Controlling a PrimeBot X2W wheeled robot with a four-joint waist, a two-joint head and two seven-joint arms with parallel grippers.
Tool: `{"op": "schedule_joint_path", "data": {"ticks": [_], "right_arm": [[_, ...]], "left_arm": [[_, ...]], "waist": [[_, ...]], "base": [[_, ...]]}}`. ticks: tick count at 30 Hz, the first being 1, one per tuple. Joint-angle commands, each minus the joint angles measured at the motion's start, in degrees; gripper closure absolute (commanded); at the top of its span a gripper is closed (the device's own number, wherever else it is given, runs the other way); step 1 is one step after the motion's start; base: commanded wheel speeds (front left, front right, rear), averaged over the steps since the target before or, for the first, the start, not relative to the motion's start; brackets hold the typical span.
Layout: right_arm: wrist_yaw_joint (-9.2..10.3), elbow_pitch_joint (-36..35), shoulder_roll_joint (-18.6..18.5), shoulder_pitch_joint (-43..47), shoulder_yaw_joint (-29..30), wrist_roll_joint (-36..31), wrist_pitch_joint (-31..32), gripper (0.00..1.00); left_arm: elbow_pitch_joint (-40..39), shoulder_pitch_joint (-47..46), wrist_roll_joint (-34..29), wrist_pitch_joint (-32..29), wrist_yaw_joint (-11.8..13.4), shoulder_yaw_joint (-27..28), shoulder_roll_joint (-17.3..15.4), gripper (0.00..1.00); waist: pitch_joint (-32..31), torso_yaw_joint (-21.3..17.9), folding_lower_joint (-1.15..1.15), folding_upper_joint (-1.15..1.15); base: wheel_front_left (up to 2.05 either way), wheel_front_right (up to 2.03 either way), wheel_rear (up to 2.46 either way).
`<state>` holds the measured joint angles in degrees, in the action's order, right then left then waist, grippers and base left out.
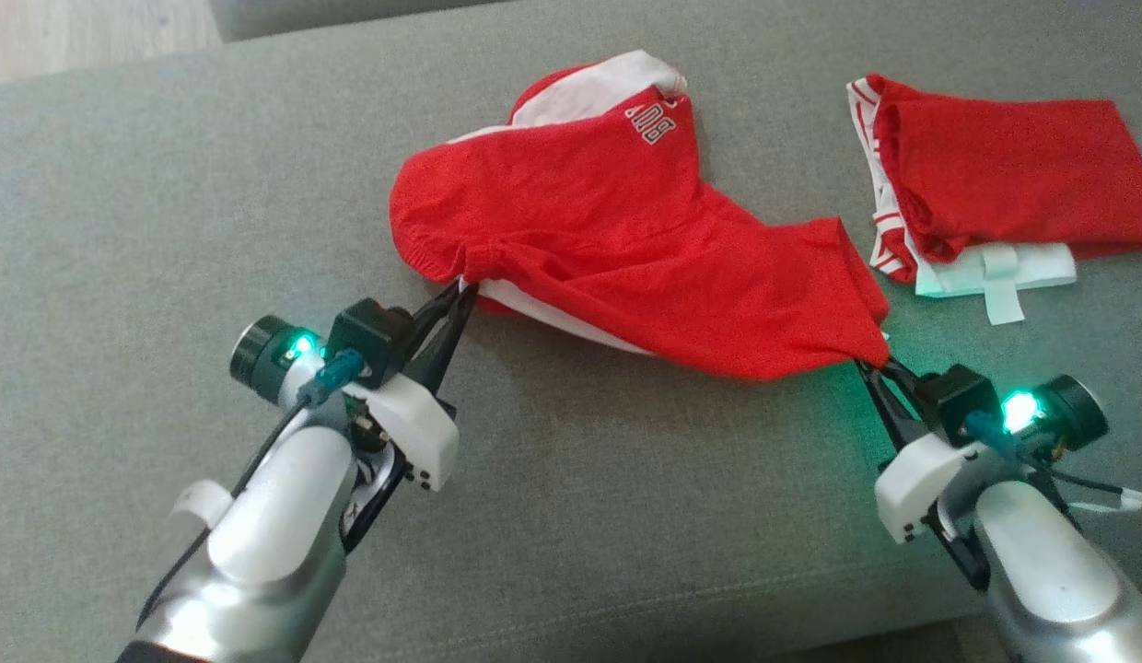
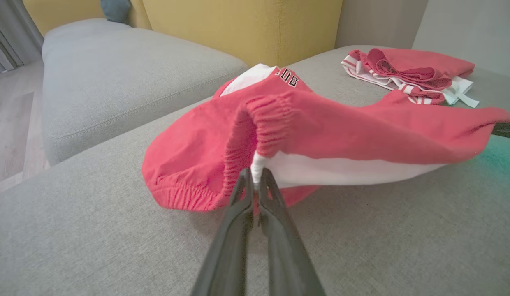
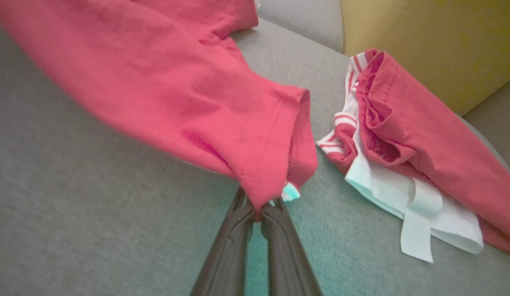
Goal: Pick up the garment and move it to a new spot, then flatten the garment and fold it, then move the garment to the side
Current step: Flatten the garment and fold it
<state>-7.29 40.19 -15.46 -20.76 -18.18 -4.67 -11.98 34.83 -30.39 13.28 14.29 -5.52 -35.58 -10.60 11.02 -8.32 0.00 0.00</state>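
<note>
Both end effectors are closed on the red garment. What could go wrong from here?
1. The left end effector pinches just the waistband edge of the red garment; a pull may slip it free.
2. The right end effector grips a hem corner close to the folded pile; moving that way could drag the pile.
3. The cloth is bunched, with white panels tucked under, so flattening may leave it twisted.

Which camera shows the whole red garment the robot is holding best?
The head view: the red garment shows whole, from the left gripper to the right gripper. The left wrist view gives its elastic edge close up; the right wrist view, one hemmed corner.
</note>
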Motion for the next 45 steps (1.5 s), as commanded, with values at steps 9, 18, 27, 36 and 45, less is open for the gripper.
{"op": "schedule_joint_path", "data": {"ticks": [9,18,27,36,45], "right_arm": [[-0.20,-19.2,-8.8,-4.3,-8.6,21.2,7.8,1.00],[-0.20,-29.9,-11.8,-12.4,-6.2,27.4,13.1,1.00],[-0.20,-33.8,-9.1,-14.9,-1.7,27.3,15.7,1.00],[-0.20,-45.9,-6.6,-6.2,5.8,25.3,24.3,1.00],[-0.20,-50.2,-3.2,-8.9,9.9,23.5,32.9,1.00]], "left_arm": [[-7.8,-0.5,0.9,-0.6,1.1,2.5,-4.6,1.00],[-17.4,-4.2,3.4,-3.9,1.5,6.2,-8.0,1.00],[-27.5,-5.9,6.1,-7.0,3.7,10.5,-10.2,1.00],[-40.5,0.8,8.7,-13.3,6.2,12.0,-13.7,1.00],[-43.2,-3.5,12.6,-19.5,5.4,14.6,-15.8,1.00]], "waist": [[-4.5,0.3,0.00,0.00],[-8.2,1.1,0.00,0.00],[-11.4,2.7,0.00,0.00],[-12.9,4.1,0.00,0.00],[-7.9,3.1,0.00,0.00]], "base": [[0.00,0.00,0.00],[0.00,0.00,0.00],[0.00,0.00,0.00],[0.00,0.00,0.00],[0.00,0.00,0.00]]}}
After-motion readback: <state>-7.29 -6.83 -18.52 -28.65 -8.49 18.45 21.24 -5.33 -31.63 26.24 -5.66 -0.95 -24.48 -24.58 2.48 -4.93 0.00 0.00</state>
